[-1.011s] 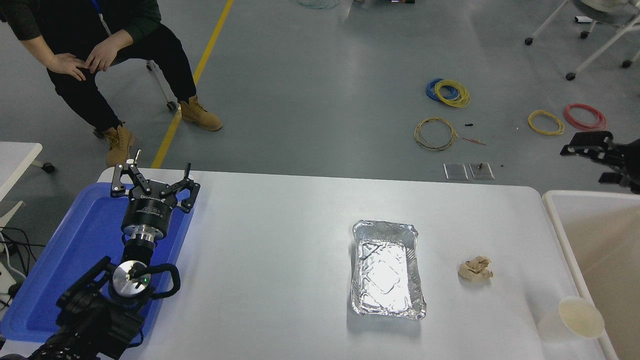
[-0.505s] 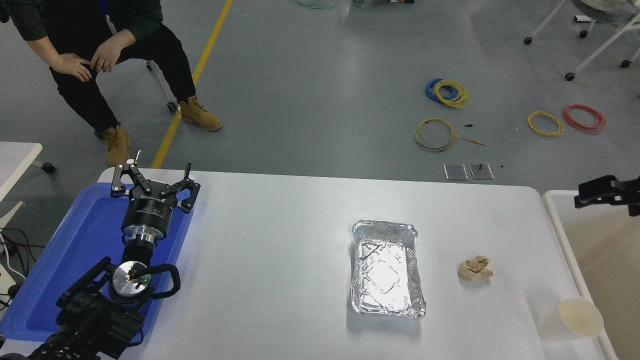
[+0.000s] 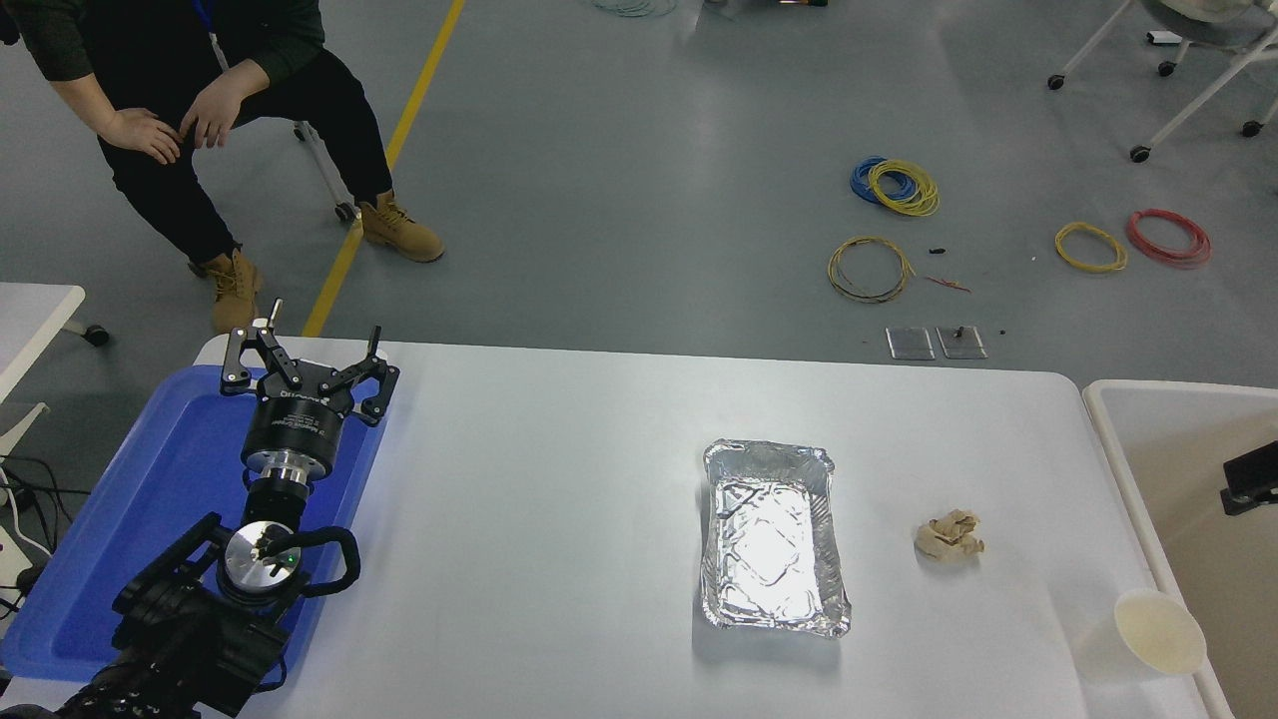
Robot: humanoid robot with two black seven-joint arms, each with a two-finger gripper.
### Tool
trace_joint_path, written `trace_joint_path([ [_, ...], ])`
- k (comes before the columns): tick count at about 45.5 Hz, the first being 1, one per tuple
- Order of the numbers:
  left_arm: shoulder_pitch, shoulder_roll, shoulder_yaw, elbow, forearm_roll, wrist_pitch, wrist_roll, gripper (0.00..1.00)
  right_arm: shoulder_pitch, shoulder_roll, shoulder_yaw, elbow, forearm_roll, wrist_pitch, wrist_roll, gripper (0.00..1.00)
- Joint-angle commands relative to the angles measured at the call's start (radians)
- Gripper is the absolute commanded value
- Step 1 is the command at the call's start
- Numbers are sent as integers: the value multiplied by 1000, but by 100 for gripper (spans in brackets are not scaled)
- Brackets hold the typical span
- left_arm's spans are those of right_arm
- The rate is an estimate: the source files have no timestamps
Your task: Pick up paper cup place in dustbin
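Right hand (image 3: 1250,477) barely visible over dustbin (image 3: 1108,399)

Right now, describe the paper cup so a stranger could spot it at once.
Start at the dustbin on the white table's right side. Follow its white rim to the table's near right corner, where the paper cup stands. It is round, white, cream inside, unlike the crumpled tan paper wad further back.

Paper cup (image 3: 1158,631) beside dustbin (image 3: 1118,469)
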Motion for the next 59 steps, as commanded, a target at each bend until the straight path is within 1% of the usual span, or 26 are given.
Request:
trace_joint_path([
  [1, 0, 0, 0, 0, 0, 1, 0, 100, -47, -43, 13, 11, -55, -5, 1, 100],
  [10, 0, 0, 0, 0, 0, 1, 0, 100, -151, -54, 104, 10, -78, -13, 1, 100],
  [20, 0, 0, 0, 0, 0, 1, 0, 100, -314, -48, 206, -2, -80, -77, -1, 100],
  [30, 0, 0, 0, 0, 0, 1, -2, 100, -421, -46, 240, -39, -83, -126, 1, 100],
  [43, 0, 0, 0, 0, 0, 1, -2, 100, -502, -40, 320, -104, -81, -148, 1, 100],
  [59, 0, 0, 0, 0, 0, 1, 0, 100, -608, 1, 386, -159, -77, -221, -1, 100],
])
